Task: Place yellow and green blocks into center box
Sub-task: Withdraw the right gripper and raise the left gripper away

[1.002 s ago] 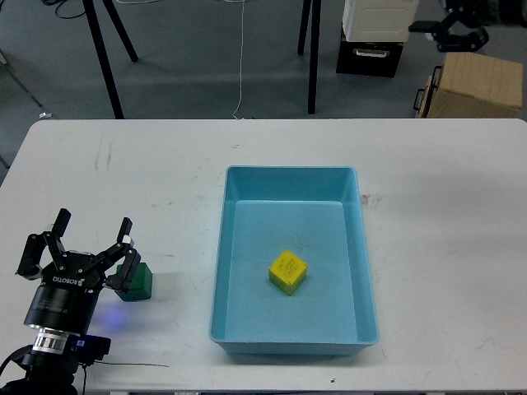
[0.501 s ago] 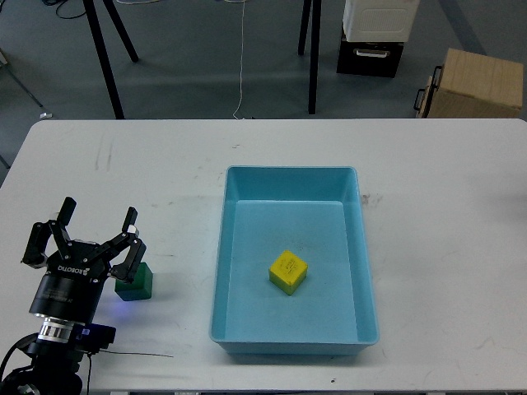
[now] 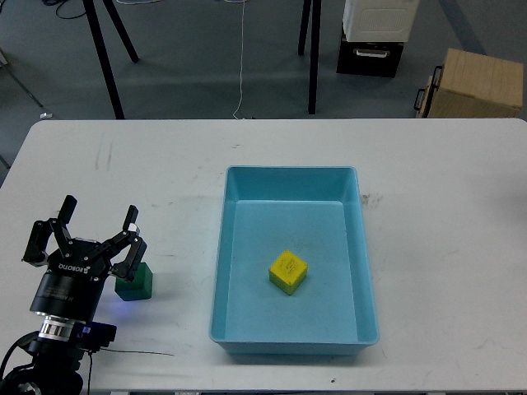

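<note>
Black left gripper [image 3: 82,234] far left of the light-blue plastic box [image 3: 362,247], fingers spread wide, gripping nothing, small green cube block [image 3: 136,284] just beside its right finger, left of box, yellow cube block [image 3: 287,271] inside box, centre.

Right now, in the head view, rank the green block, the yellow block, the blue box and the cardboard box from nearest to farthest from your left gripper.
1. green block: just right of the open left gripper, on the table.
2. blue box: its left wall, mid-table.
3. yellow block: inside that box.
4. cardboard box: on the floor beyond the table's far right corner.
</note>
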